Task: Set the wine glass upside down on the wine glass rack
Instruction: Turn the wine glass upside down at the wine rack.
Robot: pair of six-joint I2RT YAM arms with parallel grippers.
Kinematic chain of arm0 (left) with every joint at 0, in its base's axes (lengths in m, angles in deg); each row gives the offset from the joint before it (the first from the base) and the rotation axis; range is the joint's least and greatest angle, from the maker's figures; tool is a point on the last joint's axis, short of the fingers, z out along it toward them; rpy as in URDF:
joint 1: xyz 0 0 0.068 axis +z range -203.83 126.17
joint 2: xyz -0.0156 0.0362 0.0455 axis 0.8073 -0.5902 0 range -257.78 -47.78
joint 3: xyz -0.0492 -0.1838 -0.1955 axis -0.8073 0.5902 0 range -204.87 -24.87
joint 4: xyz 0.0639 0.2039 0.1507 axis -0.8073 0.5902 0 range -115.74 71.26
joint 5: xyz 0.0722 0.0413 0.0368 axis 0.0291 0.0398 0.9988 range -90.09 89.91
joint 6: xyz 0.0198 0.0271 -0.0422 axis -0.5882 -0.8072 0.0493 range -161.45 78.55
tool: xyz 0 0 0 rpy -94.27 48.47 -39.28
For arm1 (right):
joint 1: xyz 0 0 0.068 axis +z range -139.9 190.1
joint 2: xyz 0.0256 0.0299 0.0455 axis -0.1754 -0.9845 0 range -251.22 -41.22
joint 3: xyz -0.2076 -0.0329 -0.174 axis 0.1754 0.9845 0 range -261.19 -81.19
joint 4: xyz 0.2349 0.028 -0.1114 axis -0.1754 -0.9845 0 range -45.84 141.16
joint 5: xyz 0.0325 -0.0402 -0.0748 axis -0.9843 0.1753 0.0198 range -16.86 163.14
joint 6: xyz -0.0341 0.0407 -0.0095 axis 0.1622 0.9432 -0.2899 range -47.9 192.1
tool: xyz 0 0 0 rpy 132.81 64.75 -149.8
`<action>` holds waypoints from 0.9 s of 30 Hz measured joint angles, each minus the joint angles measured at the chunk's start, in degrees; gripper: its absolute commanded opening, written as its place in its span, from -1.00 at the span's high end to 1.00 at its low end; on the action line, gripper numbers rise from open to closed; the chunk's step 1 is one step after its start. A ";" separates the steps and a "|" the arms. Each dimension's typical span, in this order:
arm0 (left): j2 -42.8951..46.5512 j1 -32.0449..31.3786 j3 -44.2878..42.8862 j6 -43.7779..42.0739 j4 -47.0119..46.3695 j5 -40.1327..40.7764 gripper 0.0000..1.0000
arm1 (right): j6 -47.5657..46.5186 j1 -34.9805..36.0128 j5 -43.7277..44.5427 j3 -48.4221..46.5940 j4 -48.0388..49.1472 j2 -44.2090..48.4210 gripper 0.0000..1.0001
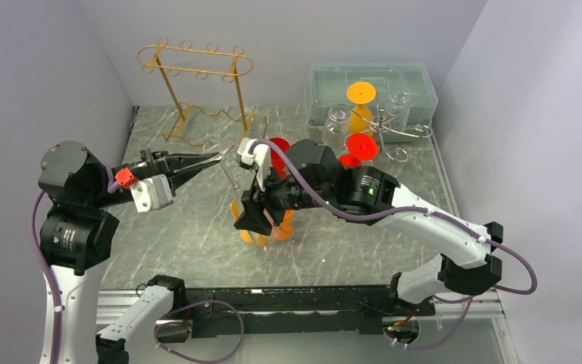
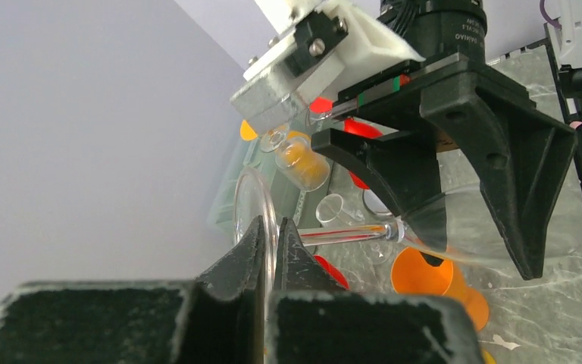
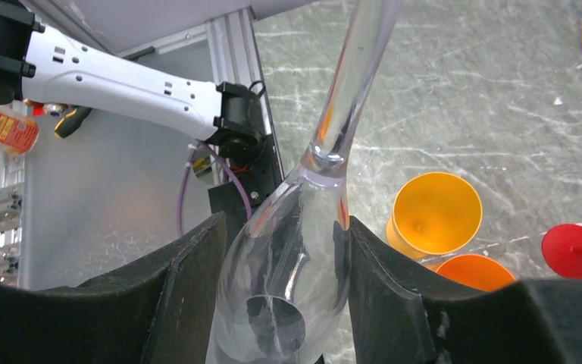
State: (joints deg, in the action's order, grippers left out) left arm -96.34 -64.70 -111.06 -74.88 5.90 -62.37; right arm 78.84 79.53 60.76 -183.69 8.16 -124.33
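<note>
A clear wine glass (image 3: 288, 265) hangs on its side above the table, between both arms. My right gripper (image 3: 280, 284) is shut on its bowl, one black finger on each side. The stem (image 3: 348, 91) runs away from that gripper toward the left arm. My left gripper (image 2: 270, 227) is shut on the thin round foot (image 2: 251, 199) of the same glass, and the stem (image 2: 341, 233) leads off to the right. From above, the left gripper (image 1: 214, 159) meets the stem (image 1: 231, 178) ahead of the right gripper (image 1: 252, 221). The gold wine glass rack (image 1: 197, 83) stands at the back left, with nothing hanging on it.
Two orange plastic glasses (image 1: 280, 227) lie under the right gripper. Red glasses (image 1: 360, 145) and a silver wire rack (image 1: 394, 129) sit at the back right, in front of a clear bin (image 1: 371, 91), with an orange and some clear glasses hanging on the rack. Grey walls close both sides.
</note>
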 measured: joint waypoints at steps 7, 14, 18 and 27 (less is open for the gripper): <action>2.51 -0.37 3.04 -0.68 -2.51 0.92 1.00 | 2.10 0.52 3.91 14.36 13.35 10.01 -0.09; 3.65 -0.09 4.22 -2.29 -7.48 3.34 1.00 | 3.78 0.26 7.78 18.08 15.85 14.64 -0.92; 3.78 -0.07 4.22 -3.26 -9.20 3.93 1.00 | 3.87 0.15 8.04 18.03 14.23 14.40 -1.00; 3.91 -0.07 4.22 -3.32 -11.02 4.28 1.00 | 3.82 0.15 7.78 15.89 11.19 10.16 -0.62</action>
State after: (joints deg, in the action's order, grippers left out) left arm -92.42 -64.77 -106.84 -78.20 -5.12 -58.09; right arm 82.66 79.68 68.54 -167.80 19.35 -114.16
